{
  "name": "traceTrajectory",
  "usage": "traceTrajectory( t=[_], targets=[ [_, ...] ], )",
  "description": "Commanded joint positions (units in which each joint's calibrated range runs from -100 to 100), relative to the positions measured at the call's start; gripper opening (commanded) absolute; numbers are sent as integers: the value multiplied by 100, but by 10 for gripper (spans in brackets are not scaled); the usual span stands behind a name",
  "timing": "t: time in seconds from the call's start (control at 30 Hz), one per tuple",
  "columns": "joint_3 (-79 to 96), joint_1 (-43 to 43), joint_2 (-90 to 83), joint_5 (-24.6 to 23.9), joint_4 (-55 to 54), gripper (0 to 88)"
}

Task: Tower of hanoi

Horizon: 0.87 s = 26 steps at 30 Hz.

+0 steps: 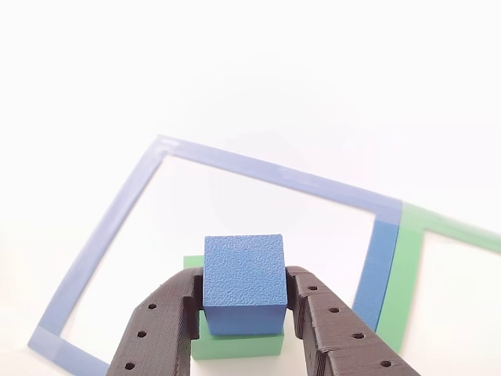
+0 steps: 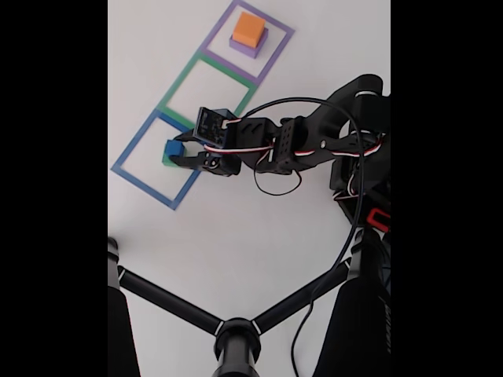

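Note:
In the other view, my gripper is shut on the blue cube, with a black finger pressed on each side. The cube is directly over the green block, inside the blue square outline. I cannot tell whether the cube rests on the green block or hangs just above it. The fixed view shows the arm reaching in from the right, its gripper at the blue cube above the green block. Far off, the orange block sits on the purple slab.
Three flat square outlines lie in a row: blue, green and purple. A black three-legged stand spans the near part of the fixed view. A loose cable hangs from the arm.

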Motion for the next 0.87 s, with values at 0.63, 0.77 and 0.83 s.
traceTrajectory(
  t=[0.63,0.77,0.83],
  targets=[
    [-202,-121,-493,59,-112,122],
    [-338,-198,-1374,59,649,116],
    [-475,-169,-1882,59,1330,118]
  ],
)
